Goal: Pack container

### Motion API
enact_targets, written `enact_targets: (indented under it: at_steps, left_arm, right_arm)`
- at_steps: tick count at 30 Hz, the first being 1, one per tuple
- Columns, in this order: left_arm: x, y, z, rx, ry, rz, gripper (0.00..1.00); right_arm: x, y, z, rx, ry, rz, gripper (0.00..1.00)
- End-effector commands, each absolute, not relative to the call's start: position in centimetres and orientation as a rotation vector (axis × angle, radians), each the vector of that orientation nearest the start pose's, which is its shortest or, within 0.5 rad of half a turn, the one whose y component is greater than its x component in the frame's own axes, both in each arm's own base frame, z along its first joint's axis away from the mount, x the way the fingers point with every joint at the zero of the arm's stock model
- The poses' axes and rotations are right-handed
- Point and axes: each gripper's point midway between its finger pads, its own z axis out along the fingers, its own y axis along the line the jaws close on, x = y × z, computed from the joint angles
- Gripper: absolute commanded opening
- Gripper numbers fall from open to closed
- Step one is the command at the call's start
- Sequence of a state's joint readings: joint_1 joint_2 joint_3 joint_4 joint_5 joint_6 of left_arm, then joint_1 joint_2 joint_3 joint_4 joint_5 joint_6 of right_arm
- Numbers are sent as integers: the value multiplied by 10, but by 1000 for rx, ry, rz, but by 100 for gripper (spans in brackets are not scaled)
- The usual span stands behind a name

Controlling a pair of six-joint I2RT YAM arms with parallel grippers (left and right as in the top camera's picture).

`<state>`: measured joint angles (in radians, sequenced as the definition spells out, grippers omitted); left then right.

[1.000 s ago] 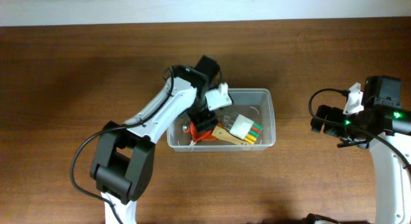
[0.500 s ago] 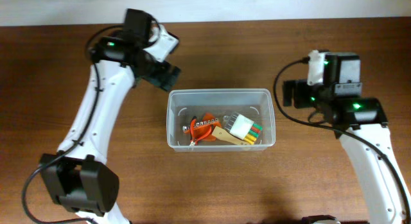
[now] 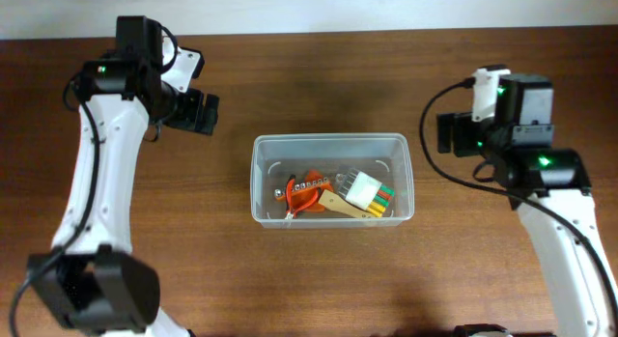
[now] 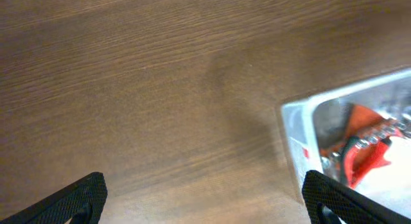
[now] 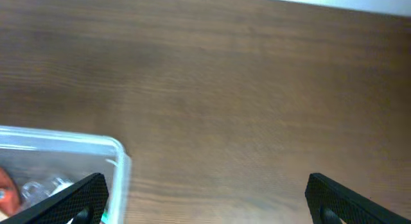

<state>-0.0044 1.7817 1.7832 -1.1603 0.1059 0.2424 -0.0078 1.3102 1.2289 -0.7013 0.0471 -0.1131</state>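
Container [image 3: 333,138], orange tool [image 3: 307,193] inside, possibly pliers

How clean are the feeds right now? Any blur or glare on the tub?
Overhead: sharp and evenly lit, only a faint sheen on the container walls, contents readable. Left wrist: table grain crisp, but the container corner is washed out and soft. Right wrist: slightly soft all over, container rim hazy at bottom left, a pale strip along the top right edge.

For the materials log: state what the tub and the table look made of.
Tub: clear glossy plastic, probably; its contents show through the walls, and the rim catches light.
Table: brown wood or wood-look laminate, satin finish; long streaky grain, can't tell which.
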Motion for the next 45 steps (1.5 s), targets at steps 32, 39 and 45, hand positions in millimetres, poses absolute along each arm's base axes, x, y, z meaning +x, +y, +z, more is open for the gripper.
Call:
enact_targets:
  at_steps: [32, 39, 45]
  left_arm:
    - [234, 1, 238, 238, 1988, 168, 99]
    - [228, 1, 226, 245, 2041, 165, 99]
    - [220, 1, 212, 253, 2106, 159, 99]
  right_arm:
    - [191, -28, 221, 235, 2241, -108, 99]
    - [191, -28, 221, 235, 2241, -108, 99]
    - [191, -28, 221, 235, 2241, -108, 99]
